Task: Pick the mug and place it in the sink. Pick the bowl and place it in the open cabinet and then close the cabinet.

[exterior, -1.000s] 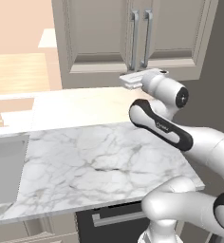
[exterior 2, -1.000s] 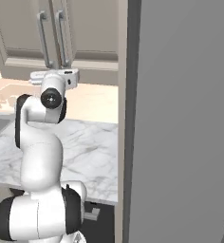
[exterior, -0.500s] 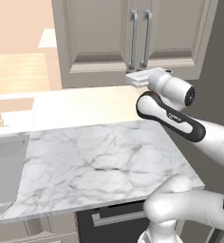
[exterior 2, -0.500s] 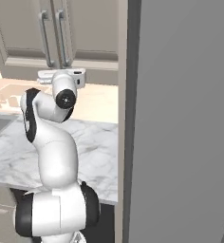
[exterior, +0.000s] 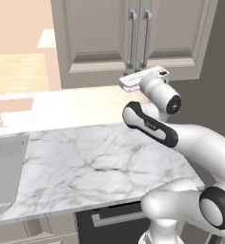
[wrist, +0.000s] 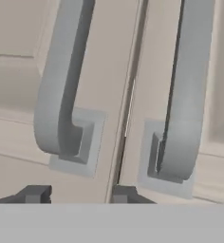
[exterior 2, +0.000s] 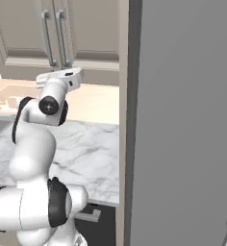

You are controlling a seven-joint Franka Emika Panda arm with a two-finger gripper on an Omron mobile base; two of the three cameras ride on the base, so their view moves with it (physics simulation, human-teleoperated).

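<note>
The hand is up close to the shut cabinet doors, its fingers apart, holding nothing, above the worktop.

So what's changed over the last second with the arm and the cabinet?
The arm's wrist shifted and turned only slightly beneath the two bar handles, keeping its height just below the doors. The gripper holds nothing. The left door has gone from slightly ajar to shut, and the marble counter and sink are unchanged.
</note>
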